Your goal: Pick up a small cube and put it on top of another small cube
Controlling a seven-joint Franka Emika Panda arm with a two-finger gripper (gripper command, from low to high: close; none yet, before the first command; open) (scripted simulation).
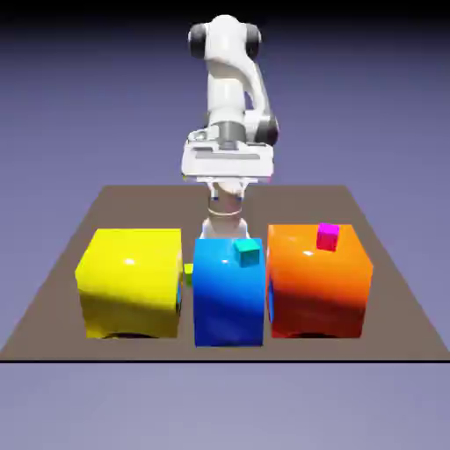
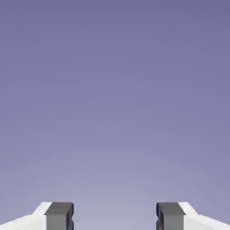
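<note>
One small magenta-pink cube (image 1: 328, 235) sits on top of the large orange block (image 1: 318, 279), near that block's back edge and toward the exterior view's right. It is plain, sharp-edged and tiny against the block beneath it. The second pink cube cannot be seen in either view. A tiny teal cube (image 1: 248, 253) rests on the blue block (image 1: 228, 294) just beside the orange block; a yellow block (image 1: 130, 281) stands beyond the blue one.

The end effector (image 2: 115, 218) is open, its tips well apart with nothing between them, only backdrop. To reach well, it should centre over the pink cube, descend straight, and avoid the teal cube.
</note>
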